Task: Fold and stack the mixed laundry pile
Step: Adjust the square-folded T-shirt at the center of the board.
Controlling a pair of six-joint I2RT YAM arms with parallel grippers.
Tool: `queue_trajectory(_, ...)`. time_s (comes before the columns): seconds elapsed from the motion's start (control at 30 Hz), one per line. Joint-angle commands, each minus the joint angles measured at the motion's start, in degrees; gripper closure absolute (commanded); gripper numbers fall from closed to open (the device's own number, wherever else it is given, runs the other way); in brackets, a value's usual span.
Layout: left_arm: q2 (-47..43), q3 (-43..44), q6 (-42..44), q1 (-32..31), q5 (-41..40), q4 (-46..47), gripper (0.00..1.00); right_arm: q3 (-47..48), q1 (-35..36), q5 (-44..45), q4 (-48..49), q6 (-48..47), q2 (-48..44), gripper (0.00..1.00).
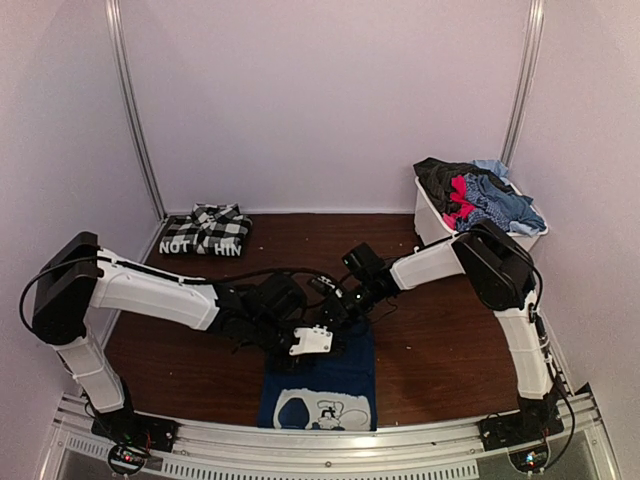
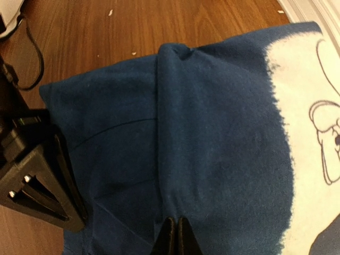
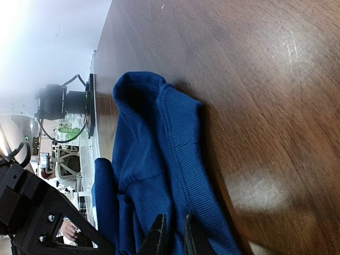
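Both left gripper (image 2: 175, 239) and right gripper (image 3: 174, 236) clamp the shirt's (image 1: 320, 385) far edge. Likely mid-fold; next, carry that edge evenly forward.

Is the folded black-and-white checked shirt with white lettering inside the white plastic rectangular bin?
No, the black-and-white checked shirt lies on the brown table at far left, apart from the white plastic bin at far right.

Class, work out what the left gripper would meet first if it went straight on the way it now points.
The navy blue shirt: the left gripper points along its raised fold, seemingly touching the cloth.
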Motion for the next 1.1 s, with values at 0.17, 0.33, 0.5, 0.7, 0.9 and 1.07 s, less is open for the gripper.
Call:
queue_trajectory(0.17, -4.44, 5.01, 0.03, 0.11, -1.99, -1.50, 1.00, 0.01, -0.05, 3.20, -1.80, -2.24, 3.07, 0.88)
queue_trajectory(0.33, -4.24, 7.83, 0.82, 1.80, -4.21, -2.88, 1.00, -0.88, -0.06, 2.99, -1.25, -2.29, 3.06, 0.88)
queue_trajectory(0.5, -2.77, 8.30, 2.60, 3.89, -6.83, -0.93, 1.00, -1.93, -0.06, 2.64, -0.40, -1.90, 2.10, 0.89)
queue_trajectory(0.7, -0.35, 7.09, 3.12, 5.72, -6.96, 1.94, 1.00, -1.39, -0.08, 2.77, -0.89, -0.96, -1.29, 0.87)
queue_trajectory(0.9, -0.76, 4.89, 4.48, 5.69, -5.80, 3.53, 1.00, 4.02, -1.74, 6.02, -6.16, -2.57, -3.86, 0.76)
queue_trajectory(1.07, -0.60, 5.26, 4.92, 5.65, -6.15, 3.61, 1.00, 10.86, -2.97, 9.99, -16.80, -9.02, -0.94, 0.82)
